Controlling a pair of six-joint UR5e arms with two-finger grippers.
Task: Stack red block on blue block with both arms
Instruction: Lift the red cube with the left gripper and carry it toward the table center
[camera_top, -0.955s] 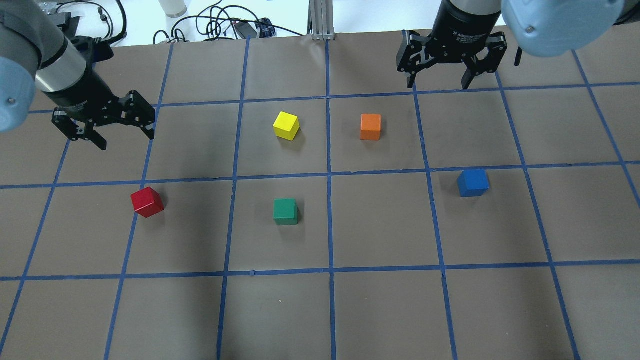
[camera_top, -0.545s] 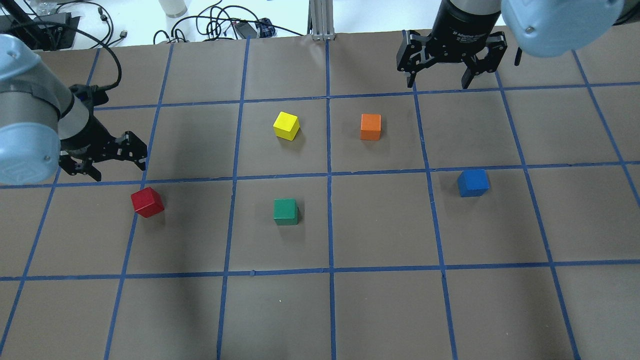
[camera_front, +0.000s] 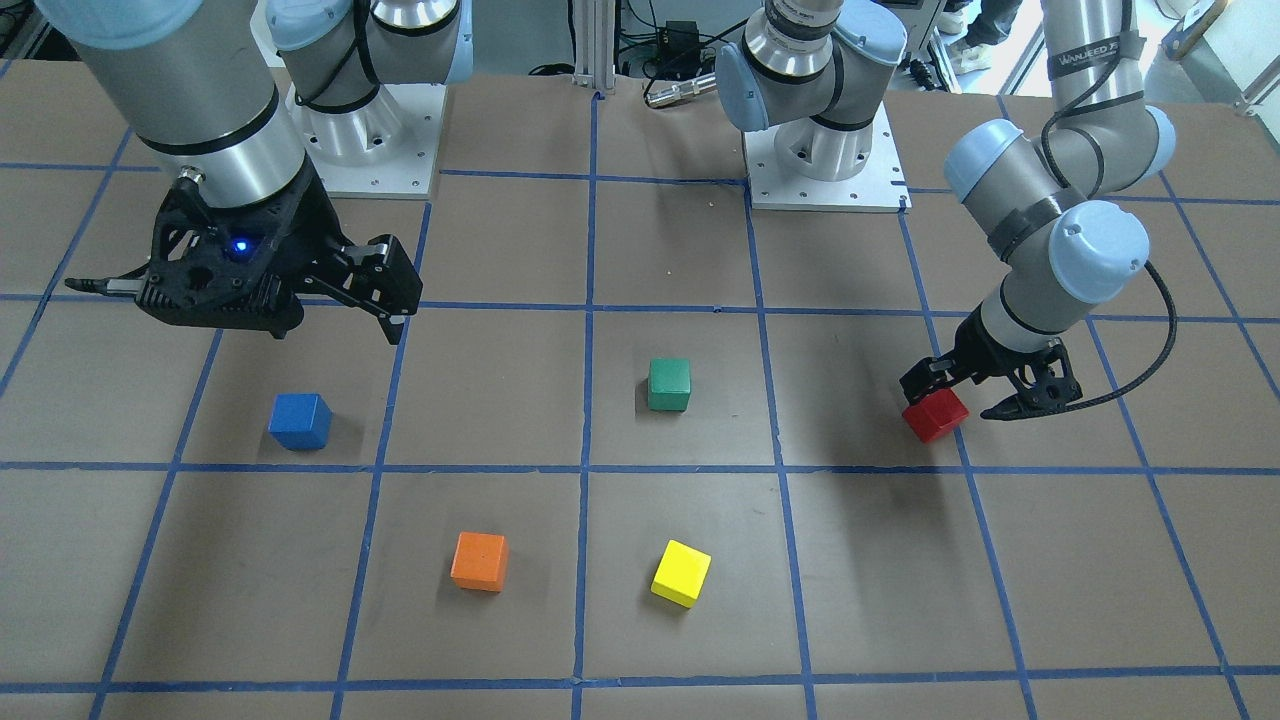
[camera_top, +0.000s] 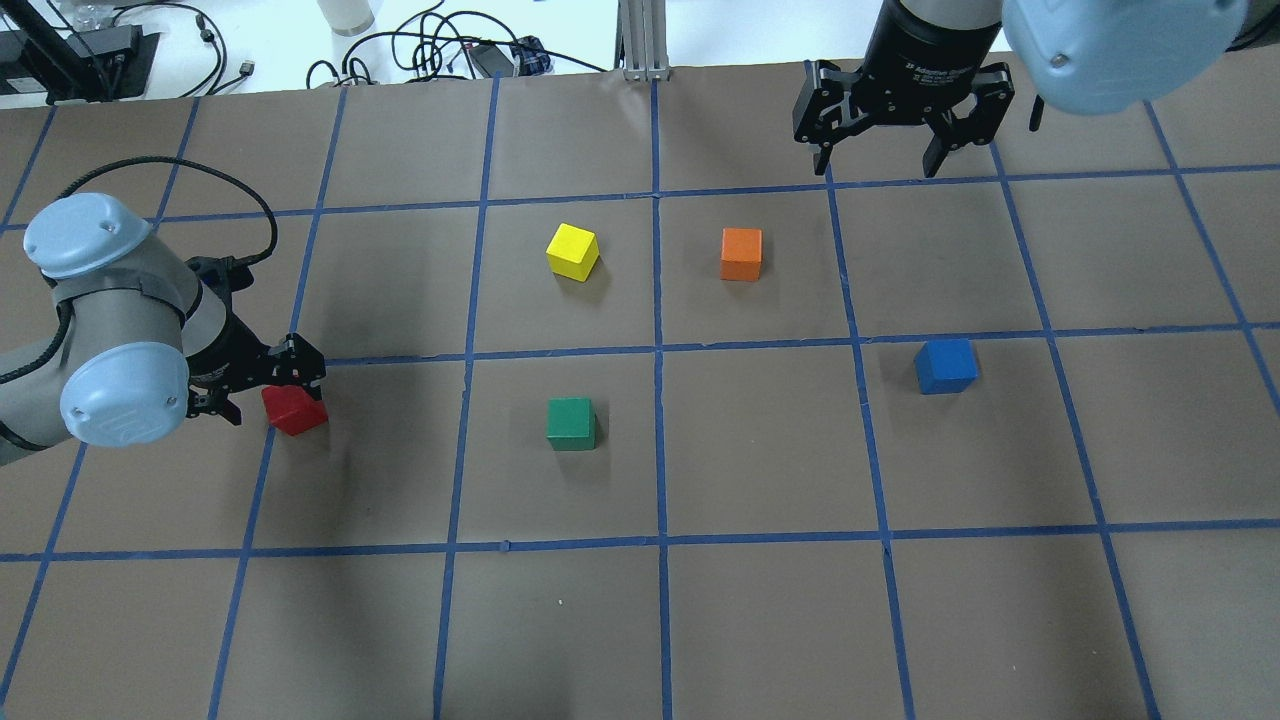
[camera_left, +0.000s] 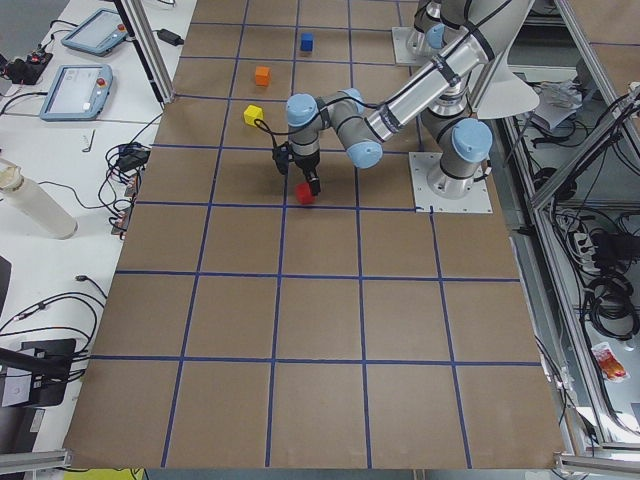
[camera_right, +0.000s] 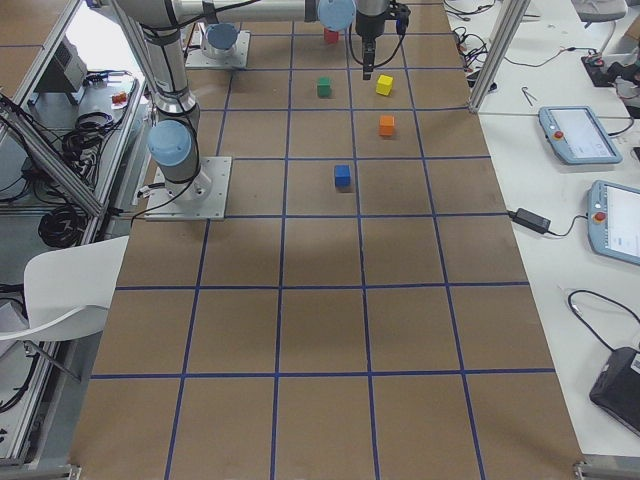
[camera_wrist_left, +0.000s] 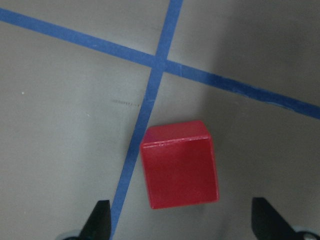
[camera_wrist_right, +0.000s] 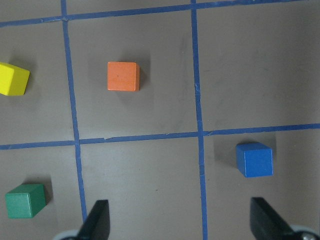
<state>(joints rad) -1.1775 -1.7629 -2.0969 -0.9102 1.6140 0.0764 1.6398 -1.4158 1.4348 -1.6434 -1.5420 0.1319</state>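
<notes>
The red block (camera_top: 297, 412) sits on the brown table at my left, beside a blue tape line. My left gripper (camera_top: 262, 392) is open and hangs low right over the block. In the left wrist view the block (camera_wrist_left: 180, 172) lies between the two fingertips (camera_wrist_left: 100, 222) and touches neither. It also shows in the front view (camera_front: 935, 417) under the left gripper (camera_front: 965, 400). The blue block (camera_top: 945, 366) sits alone at the right. My right gripper (camera_top: 880, 160) is open and empty, high above the far right, well behind the blue block (camera_wrist_right: 255, 160).
A yellow cube (camera_top: 573, 251) and an orange cube (camera_top: 741, 254) sit in the middle far squares. A green cube (camera_top: 571, 423) sits between the red and blue blocks. Blue tape lines grid the table (camera_top: 760, 600). Cables lie beyond the far edge.
My left arm has swung toward the near side and down, bringing its open gripper over the red block. The right arm and all the cubes have stayed still.
</notes>
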